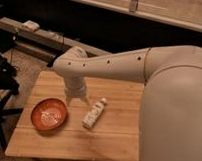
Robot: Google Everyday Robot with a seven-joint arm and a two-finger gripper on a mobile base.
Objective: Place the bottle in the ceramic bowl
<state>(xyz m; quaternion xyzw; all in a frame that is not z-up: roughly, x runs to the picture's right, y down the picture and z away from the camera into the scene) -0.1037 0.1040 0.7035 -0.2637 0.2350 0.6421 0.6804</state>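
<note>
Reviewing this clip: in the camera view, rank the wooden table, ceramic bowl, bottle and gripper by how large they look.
1. wooden table
2. ceramic bowl
3. bottle and gripper, which hangs above the table between bowl and bottle. These two look alike, and the gripper's height makes it unsure, so they are not ranked.

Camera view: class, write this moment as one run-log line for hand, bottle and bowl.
ceramic bowl: empty, on table | bottle: lying beside bowl, outside it | hand: over table between them | task: not done

The white arm [115, 64] stretches out, its gripper [77, 100] hanging low, pointing straight down.
</note>
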